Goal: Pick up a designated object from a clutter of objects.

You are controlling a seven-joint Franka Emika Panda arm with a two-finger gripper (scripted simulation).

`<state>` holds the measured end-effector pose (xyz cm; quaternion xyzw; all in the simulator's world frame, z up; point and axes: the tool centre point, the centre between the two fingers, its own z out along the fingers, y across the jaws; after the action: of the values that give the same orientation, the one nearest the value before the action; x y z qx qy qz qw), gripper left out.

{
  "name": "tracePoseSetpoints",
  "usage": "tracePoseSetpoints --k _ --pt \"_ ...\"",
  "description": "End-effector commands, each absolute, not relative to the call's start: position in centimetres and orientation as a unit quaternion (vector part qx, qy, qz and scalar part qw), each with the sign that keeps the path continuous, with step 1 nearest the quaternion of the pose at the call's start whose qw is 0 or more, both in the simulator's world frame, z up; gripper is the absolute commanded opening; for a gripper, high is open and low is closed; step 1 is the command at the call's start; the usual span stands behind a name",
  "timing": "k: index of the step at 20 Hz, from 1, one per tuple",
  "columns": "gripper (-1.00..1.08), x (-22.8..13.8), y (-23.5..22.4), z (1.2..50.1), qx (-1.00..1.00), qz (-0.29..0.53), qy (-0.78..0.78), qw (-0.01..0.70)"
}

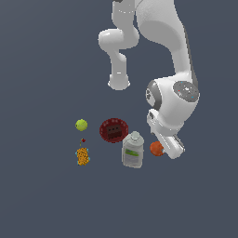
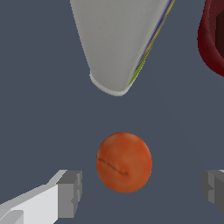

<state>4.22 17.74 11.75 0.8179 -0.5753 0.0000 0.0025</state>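
Observation:
The designated object is a matte orange-red ball (image 1: 156,148) (image 2: 124,162) lying on the grey floor on the exterior view's right of the clutter. My gripper (image 1: 163,149) (image 2: 142,188) is still above it and open. In the wrist view one grey fingertip (image 2: 70,194) stands on each side of the ball with a gap to it. The clutter holds a white green-labelled bottle (image 1: 132,150) (image 2: 118,41), a dark red round dish (image 1: 114,130) (image 2: 213,37), a yellow-green ball (image 1: 81,124) and an orange speckled block (image 1: 82,156).
The bottle stands just beside the orange ball, on the exterior view's left of it. A tiny red dot (image 1: 83,140) lies between the yellow-green ball and the speckled block. The arm's white base (image 1: 119,82) stands behind the clutter.

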Motion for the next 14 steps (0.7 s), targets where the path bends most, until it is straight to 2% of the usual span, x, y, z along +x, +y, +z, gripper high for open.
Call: tracePoseSetpoints --k 1,14 --pt "1.0 4.2 18.3 11.1 0.806 0.0 -0.592 0.002" --pt "1.0 4.0 19.5 9.7 0.778 0.0 -0.629 0.0"
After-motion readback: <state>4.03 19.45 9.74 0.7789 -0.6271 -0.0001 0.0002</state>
